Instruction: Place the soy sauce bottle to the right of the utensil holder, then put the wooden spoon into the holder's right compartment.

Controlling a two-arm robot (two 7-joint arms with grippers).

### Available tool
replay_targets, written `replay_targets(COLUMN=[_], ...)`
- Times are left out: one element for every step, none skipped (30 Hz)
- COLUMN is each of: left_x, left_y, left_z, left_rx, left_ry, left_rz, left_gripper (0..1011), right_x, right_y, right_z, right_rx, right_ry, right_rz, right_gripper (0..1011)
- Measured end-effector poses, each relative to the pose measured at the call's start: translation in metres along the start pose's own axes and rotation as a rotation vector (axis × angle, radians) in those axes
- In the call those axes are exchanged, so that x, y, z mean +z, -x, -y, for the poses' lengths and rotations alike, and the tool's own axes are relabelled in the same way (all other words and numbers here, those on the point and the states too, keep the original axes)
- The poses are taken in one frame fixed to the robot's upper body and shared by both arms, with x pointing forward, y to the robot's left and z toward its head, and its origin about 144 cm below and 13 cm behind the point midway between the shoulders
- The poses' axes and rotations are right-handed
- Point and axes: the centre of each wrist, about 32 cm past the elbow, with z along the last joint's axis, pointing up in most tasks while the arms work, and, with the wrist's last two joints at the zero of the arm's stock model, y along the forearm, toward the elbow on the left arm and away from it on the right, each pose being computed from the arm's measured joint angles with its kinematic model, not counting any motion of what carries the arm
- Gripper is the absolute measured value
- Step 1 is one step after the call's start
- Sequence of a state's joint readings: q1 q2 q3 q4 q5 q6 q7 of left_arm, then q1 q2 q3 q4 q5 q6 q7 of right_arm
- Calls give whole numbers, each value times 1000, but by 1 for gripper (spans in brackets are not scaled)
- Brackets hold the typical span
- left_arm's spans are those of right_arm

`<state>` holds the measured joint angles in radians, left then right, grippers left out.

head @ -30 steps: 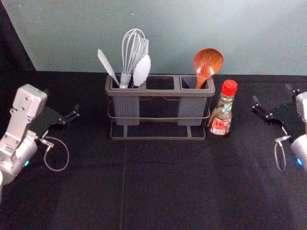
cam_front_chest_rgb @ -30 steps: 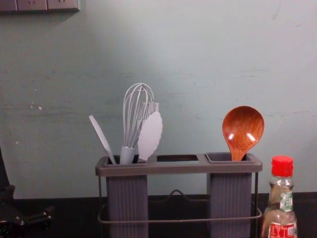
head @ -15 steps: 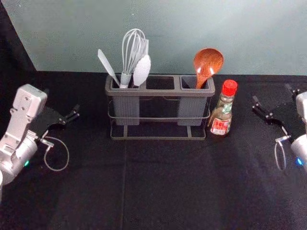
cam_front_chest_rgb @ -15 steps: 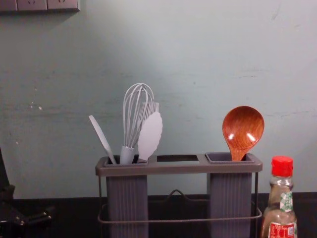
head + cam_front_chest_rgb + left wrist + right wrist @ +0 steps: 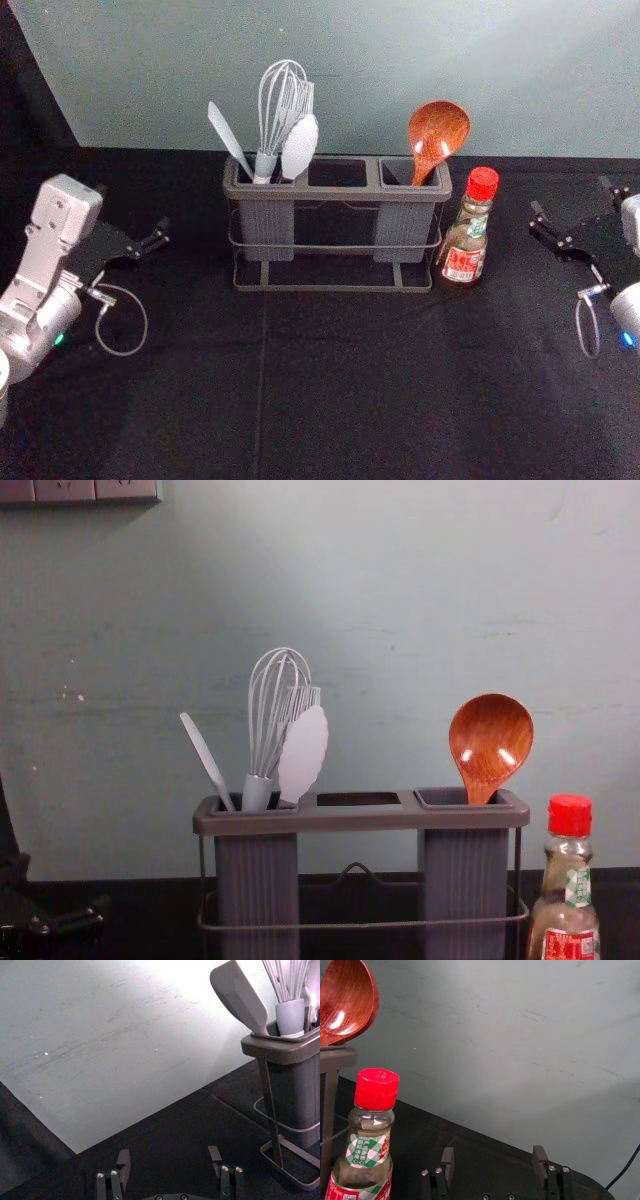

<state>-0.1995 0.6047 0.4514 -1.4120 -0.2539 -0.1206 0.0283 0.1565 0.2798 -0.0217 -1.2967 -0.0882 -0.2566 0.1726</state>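
The wooden spoon (image 5: 437,132) stands bowl up in the right compartment of the grey utensil holder (image 5: 340,289). Just right of the holder, the red-capped soy sauce bottle (image 5: 466,240) is upright on the table. My left gripper (image 5: 133,208) is left of the holder, well apart from it; in the left wrist view, this gripper (image 5: 169,1152) is open and holds nothing. To the right of the bottle is my right gripper (image 5: 571,196), clear of it. The right wrist view shows that gripper (image 5: 493,1151) open and empty, with the bottle (image 5: 366,1145) off to one side.
A whisk (image 5: 270,112), a white spatula (image 5: 229,136) and another pale utensil (image 5: 299,146) stand in the holder's left compartment. The dark cloth on the table (image 5: 350,390) stretches in front of the holder. A pale wall (image 5: 350,60) rises behind it.
Everything in the head view, arms included, appears shifted very slightly to the right. The chest view looks the same, and both grippers keep their places relative to the holder and bottle.
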Motion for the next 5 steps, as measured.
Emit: replay_targets(left_x=[0, 0, 0, 0, 0], left_y=[0, 0, 0, 0, 0], left_z=[0, 0, 0, 0, 0], left_rx=[0, 0, 0, 0, 0], left_ry=[0, 0, 0, 0, 0], left_rz=[0, 0, 0, 0, 0], left_gripper=[1011, 1011, 1011, 1011, 1011], right_x=[0, 0, 0, 0, 0], right_y=[0, 0, 0, 0, 0], right_z=[0, 0, 0, 0, 0], right_rx=[0, 0, 0, 0, 0], right_ry=[0, 0, 0, 0, 0], right_rz=[0, 0, 0, 0, 0], right_gripper=[1002, 1002, 1002, 1000, 1002])
